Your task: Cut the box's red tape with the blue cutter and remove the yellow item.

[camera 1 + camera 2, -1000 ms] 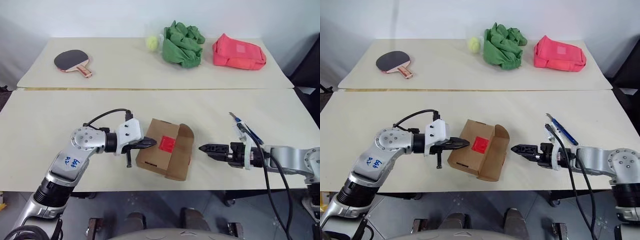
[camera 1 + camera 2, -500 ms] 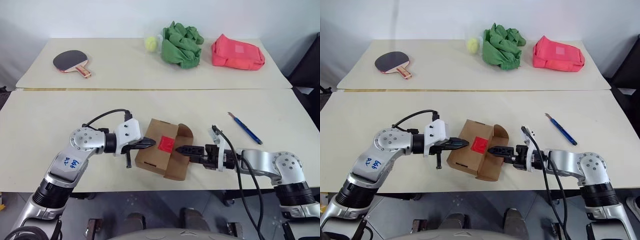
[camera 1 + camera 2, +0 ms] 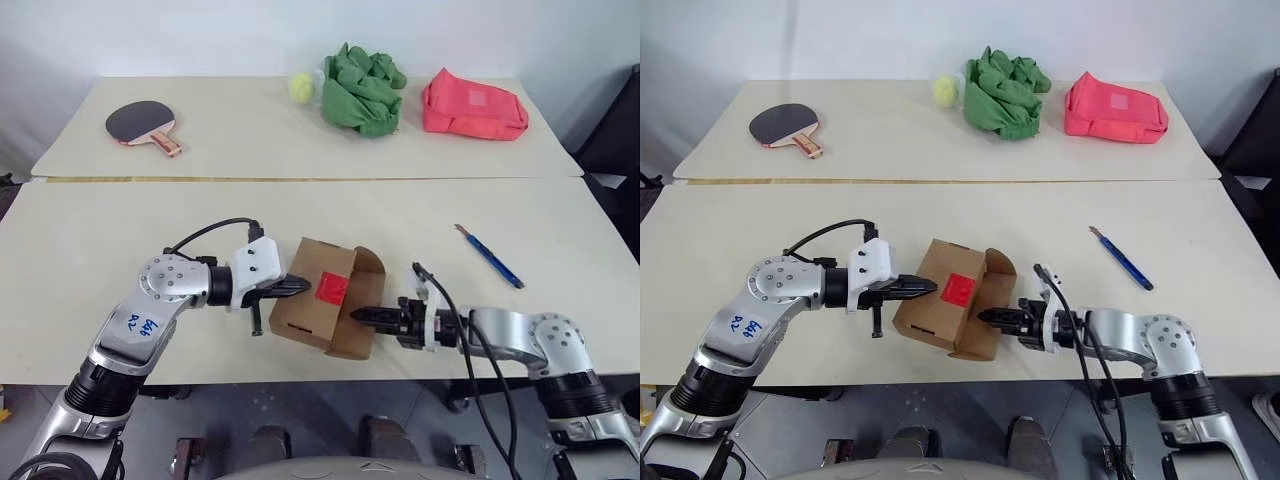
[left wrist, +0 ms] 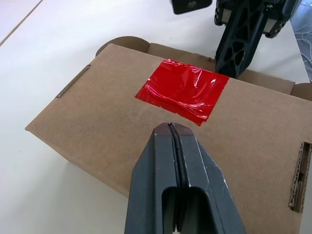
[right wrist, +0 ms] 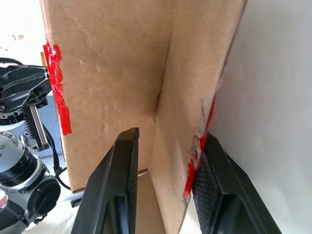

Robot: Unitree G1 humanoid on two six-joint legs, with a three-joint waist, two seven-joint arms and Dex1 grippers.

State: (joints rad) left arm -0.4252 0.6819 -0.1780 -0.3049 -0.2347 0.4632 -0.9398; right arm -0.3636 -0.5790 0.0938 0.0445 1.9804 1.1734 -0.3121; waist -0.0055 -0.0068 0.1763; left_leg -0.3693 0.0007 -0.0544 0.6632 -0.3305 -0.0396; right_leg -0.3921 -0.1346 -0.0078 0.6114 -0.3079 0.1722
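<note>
The left pincer [image 4: 171, 127], fingers pressed together with nothing between them, rested its tip on the top of the box [image 3: 325, 312], just short of the red tape [image 4: 183, 90]. The right pincer [image 5: 163, 141] had its two fingers either side of the box's raised flap, closing on it. The box sat near the table's [image 3: 90, 250] front edge. The cutter [image 3: 490, 256] lay well apart, to the right.

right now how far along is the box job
Partway, it seems: the box's flap stands open and the blue cutter lies set aside on the table. In hand: left gripper shut, pressing the box top; right gripper straddling the flap. Left: taking out the yellow item.
</note>
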